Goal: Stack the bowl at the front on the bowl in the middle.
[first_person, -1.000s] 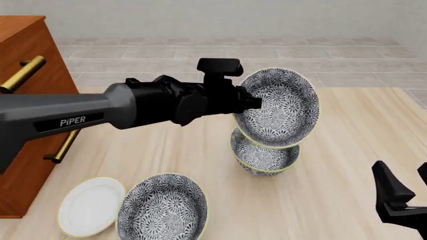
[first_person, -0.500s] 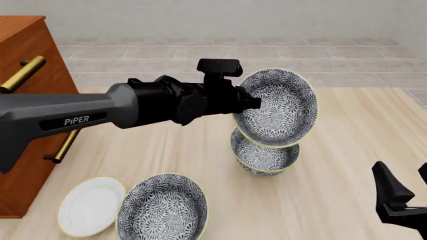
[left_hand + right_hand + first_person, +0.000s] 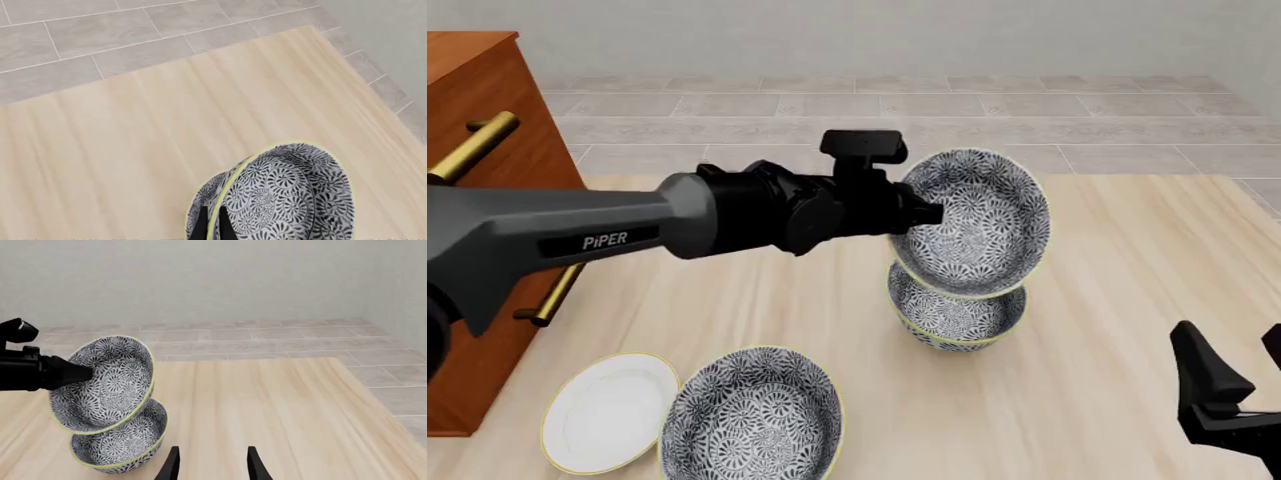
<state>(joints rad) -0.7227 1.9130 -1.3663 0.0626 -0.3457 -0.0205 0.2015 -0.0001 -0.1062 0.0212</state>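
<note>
My left gripper [image 3: 932, 212] is shut on the rim of a grey-and-white floral bowl [image 3: 974, 220] with a yellow rim. It holds the bowl steeply tilted, just above the bowl in the middle [image 3: 954, 312]. The tilted bowl's lower edge is close over that bowl's rim; whether they touch I cannot tell. In the left wrist view the fingers [image 3: 202, 226] pinch the rim of the held bowl [image 3: 287, 195]. A third bowl alike [image 3: 754, 415] stands at the table's front left. My right gripper [image 3: 1238, 385] is open at the front right, holding nothing, and the right wrist view also shows it open [image 3: 213, 466].
A flat white plate [image 3: 607, 410] lies beside the front-left bowl. A wooden cabinet [image 3: 474, 110] with brass handles stands at the left edge. The table's right edge [image 3: 363, 390] runs past the bowls.
The left gripper has shifted slightly down and left, and the held bowl has tipped a little more and sunk a touch toward the bowl below. The right gripper has not moved.
</note>
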